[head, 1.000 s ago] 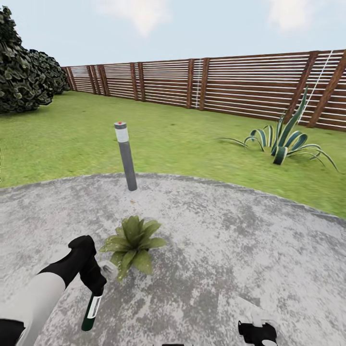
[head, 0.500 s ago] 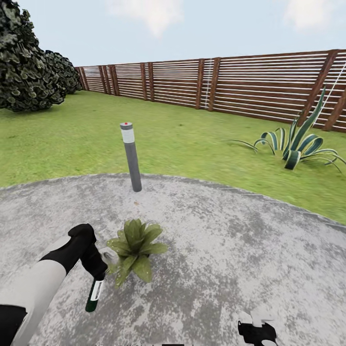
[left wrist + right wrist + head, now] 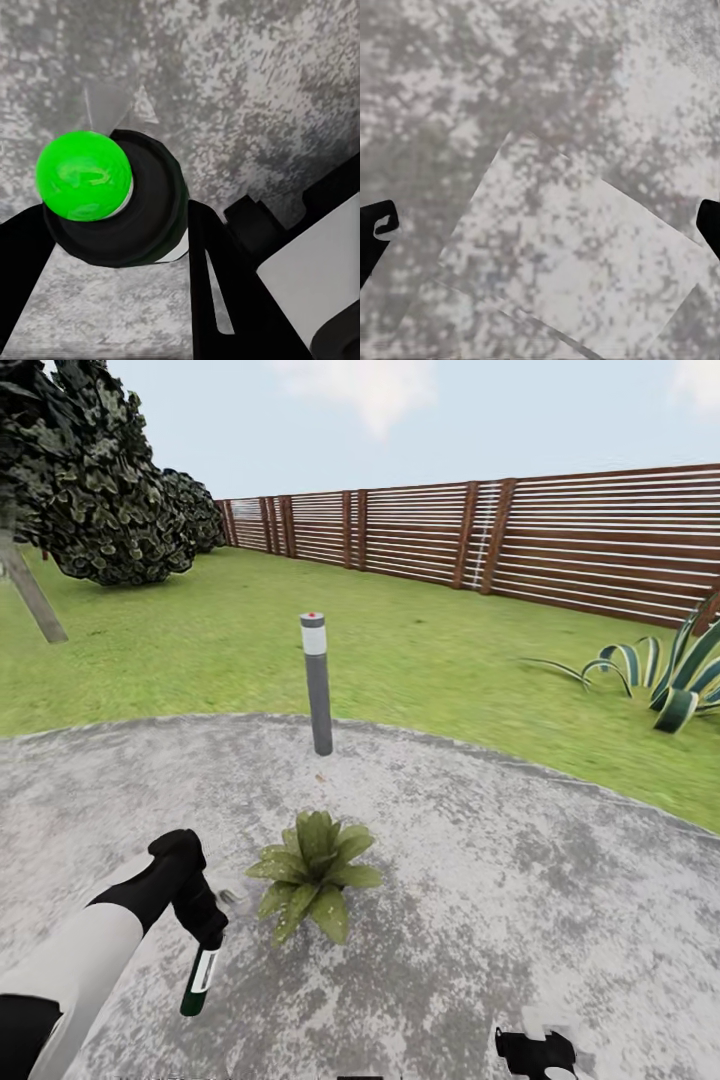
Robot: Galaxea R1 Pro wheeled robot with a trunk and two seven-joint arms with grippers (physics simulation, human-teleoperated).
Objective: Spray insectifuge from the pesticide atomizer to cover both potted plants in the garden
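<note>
While the left end effector (image 3: 205,940) is clenched on the pesticide atomizer (image 3: 198,980), I judge the pick-up step complete and the spraying step in hand. In the head view the atomizer hangs from the fingers with its dark-green body and white label pointing down toward the stone patio (image 3: 520,880), just beside one potted plant (image 3: 315,870) and apart from its leaves. The left wrist view confirms the hold: the black fingers (image 3: 217,285) sit either side of the bottle (image 3: 120,202), seen end-on with a bright green ball at its end. I cannot tell from these views which way the nozzle faces. The right end effector (image 3: 536,1052) sits low at the edge of the head view; in its wrist view the two fingertips (image 3: 375,232) stand far apart with bare patio between them, so I report it released and empty. A grey bollard lamp (image 3: 318,685) stands at the patio's edge beyond the plant, with lawn (image 3: 200,650), a slatted fence (image 3: 560,545) and an agave (image 3: 675,680) further off. In my judgement the next move calls for bringing the nozzle round to bear on the rosette so the spray lands on the leaves. I see one plant here; the second must still be found.
</note>
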